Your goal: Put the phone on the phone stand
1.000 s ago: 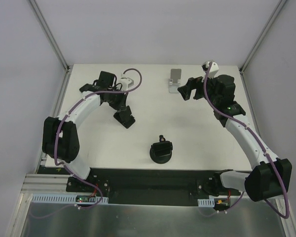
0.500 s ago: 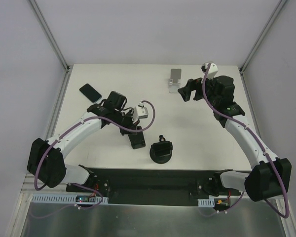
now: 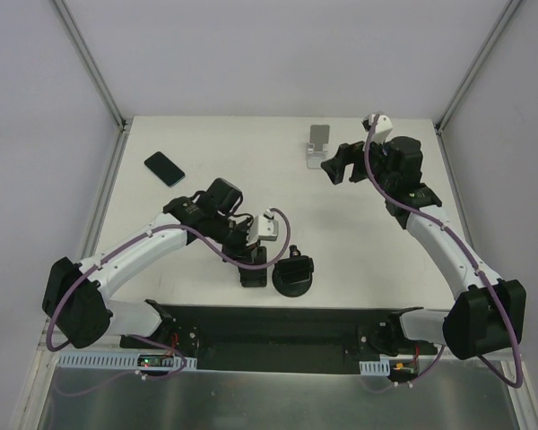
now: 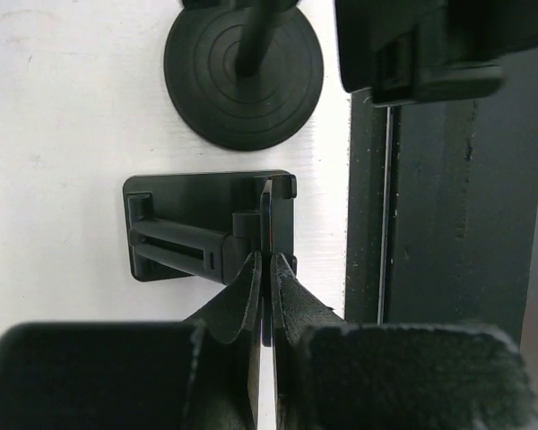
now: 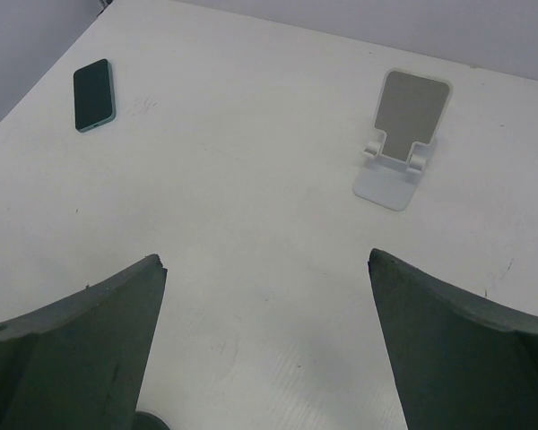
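Note:
The dark phone (image 3: 164,167) lies flat at the far left of the table and also shows in the right wrist view (image 5: 94,94). A white phone stand (image 3: 319,145) stands at the back, also seen from the right wrist (image 5: 402,148). My right gripper (image 3: 336,166) hovers just right of it, open and empty (image 5: 264,262). My left gripper (image 3: 253,259) is at the near edge, shut on a thin upright plate of a black clamp-like holder (image 4: 211,228). It sits next to a black stand with a round base (image 3: 293,273).
The round black base (image 4: 244,72) lies just beyond the held holder. The dark rail along the table's near edge (image 4: 448,224) is right beside the left gripper. Frame posts and white walls border the table.
My left arm has swung from the back left to the near middle, carrying the black holder, and the phone has come into view. The right arm has barely moved.

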Action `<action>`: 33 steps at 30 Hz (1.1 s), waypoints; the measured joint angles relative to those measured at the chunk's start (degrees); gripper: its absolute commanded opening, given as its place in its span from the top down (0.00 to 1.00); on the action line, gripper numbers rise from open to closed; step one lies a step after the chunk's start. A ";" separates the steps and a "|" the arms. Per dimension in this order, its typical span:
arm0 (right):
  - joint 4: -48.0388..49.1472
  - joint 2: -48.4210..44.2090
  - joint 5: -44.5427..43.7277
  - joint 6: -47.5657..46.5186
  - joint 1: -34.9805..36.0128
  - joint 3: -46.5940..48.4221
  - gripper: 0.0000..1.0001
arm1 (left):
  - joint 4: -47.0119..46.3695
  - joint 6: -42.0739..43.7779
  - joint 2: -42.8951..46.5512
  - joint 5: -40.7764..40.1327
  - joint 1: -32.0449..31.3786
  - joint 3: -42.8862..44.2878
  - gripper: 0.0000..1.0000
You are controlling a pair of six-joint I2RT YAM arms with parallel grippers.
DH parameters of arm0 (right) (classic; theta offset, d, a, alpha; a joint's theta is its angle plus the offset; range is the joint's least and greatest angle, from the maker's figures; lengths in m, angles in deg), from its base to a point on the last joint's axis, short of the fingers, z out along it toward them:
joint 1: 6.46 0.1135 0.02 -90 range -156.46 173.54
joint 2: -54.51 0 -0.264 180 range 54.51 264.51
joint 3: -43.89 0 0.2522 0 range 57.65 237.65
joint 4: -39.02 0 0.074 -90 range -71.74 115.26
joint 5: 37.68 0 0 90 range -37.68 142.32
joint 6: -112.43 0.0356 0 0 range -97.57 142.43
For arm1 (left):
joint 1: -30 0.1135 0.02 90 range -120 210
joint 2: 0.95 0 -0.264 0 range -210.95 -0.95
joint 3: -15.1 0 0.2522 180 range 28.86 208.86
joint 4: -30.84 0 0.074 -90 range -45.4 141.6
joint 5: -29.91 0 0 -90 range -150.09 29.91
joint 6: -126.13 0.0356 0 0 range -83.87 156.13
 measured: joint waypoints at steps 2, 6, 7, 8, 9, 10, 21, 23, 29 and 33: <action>0.33 0.07 0.13 0.09 0.00 0.00 0.02 | 0.66 0.24 1.11 -0.52 -1.05 0.00 1.00; 0.96 0.07 0.31 0.31 0.02 0.00 0.02 | 1.44 0.37 1.20 -0.66 -1.66 0.00 1.00; 1.16 0.07 0.35 0.35 0.02 0.00 0.02 | 1.79 0.35 0.94 -0.66 -1.66 0.02 1.00; 1.29 0.07 0.37 0.37 0.02 0.00 0.02 | 2.21 0.35 0.63 -0.66 -1.66 0.02 1.00; 1.53 0.07 0.37 0.42 0.04 0.00 0.02 | 2.40 0.35 0.37 -0.61 -1.66 0.02 1.00; 1.75 0.07 0.37 0.44 0.13 0.00 0.02 | 2.51 0.28 0.04 -0.57 -1.66 0.02 1.00; 2.27 0.07 0.35 0.46 0.61 0.00 0.02 | 3.43 -0.72 -3.58 0.57 -1.66 1.31 0.98; 2.32 0.07 0.33 0.46 0.66 0.00 0.02 | 3.41 -0.83 -3.87 0.55 -1.66 1.55 0.79; 2.38 0.07 0.33 0.46 0.72 0.00 0.02 | 2.78 -2.34 -3.85 0.04 -1.66 1.66 0.50; 2.38 0.07 0.33 0.46 0.79 0.00 0.02 | 1.77 -3.54 -2.73 -0.22 -1.62 1.68 0.32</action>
